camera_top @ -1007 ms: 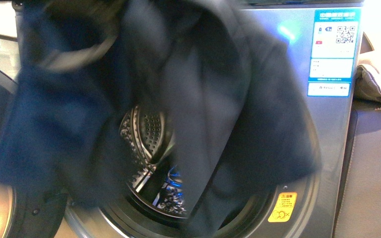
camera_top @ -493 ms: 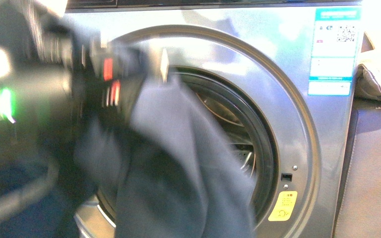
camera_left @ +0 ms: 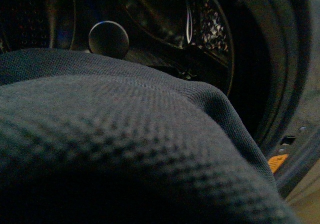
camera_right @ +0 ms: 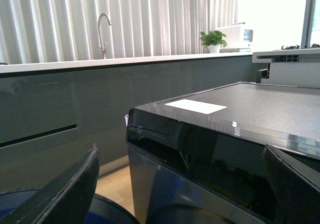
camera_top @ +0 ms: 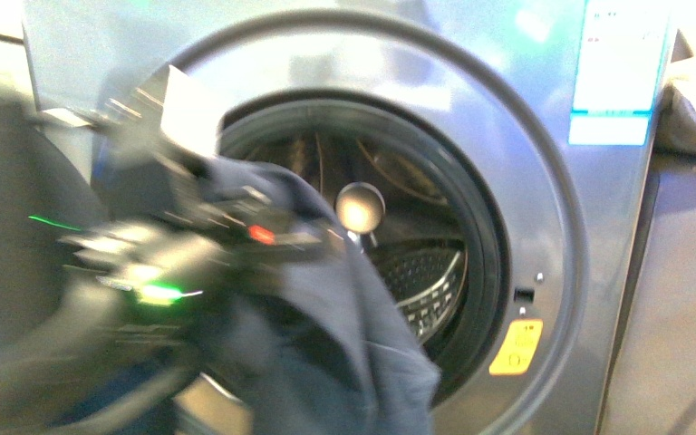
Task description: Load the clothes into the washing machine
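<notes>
Clothes point(camera_top: 344, 344) drape over our blurred left gripper point(camera_top: 281, 231) at the porthole of the washing machine point(camera_top: 544, 181), apparently half outside; we cannot tell its hidden jaws' grip, our right gripper point(camera_right: 181, 151) gapes empty, so fabric may slip out.

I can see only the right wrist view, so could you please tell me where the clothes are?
Observer: In the front view the clothes drape over the lower left of the washing machine's porthole rim, with a fold hanging down outside.
Operator: Thank you. Is the door out of the way?
Observer: The porthole is open. The left wrist view looks over the fabric straight at the perforated drum.
Operator: Is the left pincer gripping the fabric?
Observer: The left pincer sits right at the fabric by the opening, but it is motion-blurred, so I cannot tell whether it is shut.
</notes>
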You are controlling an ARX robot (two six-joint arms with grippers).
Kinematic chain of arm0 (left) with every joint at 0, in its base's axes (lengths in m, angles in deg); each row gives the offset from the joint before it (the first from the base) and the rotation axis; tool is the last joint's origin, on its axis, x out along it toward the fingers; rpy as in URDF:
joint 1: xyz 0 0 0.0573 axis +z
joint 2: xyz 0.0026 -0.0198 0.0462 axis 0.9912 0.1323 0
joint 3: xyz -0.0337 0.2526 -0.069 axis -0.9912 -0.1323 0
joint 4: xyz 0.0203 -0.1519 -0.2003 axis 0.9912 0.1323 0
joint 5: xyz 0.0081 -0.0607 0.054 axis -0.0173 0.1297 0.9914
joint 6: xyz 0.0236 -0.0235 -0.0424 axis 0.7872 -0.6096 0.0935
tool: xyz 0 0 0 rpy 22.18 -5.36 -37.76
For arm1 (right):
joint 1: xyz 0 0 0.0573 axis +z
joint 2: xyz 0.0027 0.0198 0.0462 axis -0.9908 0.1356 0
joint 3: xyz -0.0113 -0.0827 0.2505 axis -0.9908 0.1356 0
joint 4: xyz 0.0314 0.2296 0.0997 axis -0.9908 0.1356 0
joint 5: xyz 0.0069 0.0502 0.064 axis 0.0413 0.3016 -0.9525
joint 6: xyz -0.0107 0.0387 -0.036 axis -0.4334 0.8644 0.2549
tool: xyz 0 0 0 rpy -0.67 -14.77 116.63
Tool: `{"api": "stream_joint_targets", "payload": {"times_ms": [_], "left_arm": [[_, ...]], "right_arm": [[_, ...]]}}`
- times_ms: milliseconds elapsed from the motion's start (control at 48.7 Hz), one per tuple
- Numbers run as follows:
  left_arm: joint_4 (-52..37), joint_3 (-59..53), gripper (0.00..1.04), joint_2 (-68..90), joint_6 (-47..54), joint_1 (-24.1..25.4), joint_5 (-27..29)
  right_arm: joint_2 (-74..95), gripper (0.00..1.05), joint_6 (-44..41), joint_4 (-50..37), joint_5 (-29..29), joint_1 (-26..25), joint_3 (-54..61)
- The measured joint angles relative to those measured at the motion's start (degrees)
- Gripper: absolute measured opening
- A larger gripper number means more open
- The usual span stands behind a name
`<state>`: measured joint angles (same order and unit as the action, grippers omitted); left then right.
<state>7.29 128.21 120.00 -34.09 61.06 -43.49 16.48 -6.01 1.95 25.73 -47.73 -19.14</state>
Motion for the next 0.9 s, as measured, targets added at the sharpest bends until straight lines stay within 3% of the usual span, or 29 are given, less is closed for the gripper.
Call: {"api": "stream_joint_targets", "payload": {"times_ms": [514, 904], "left_arm": [[4.7, 35.4, 0.1, 23.4, 5.4, 1.7, 4.1], [11.1, 51.1, 0.1, 34.4, 6.9, 2.4, 6.7]], "right_arm": [[0.0, 0.97, 0.0, 0.0, 0.0, 0.0, 0.0], [0.0, 0.97, 0.0, 0.0, 0.0, 0.0, 0.0]]}}
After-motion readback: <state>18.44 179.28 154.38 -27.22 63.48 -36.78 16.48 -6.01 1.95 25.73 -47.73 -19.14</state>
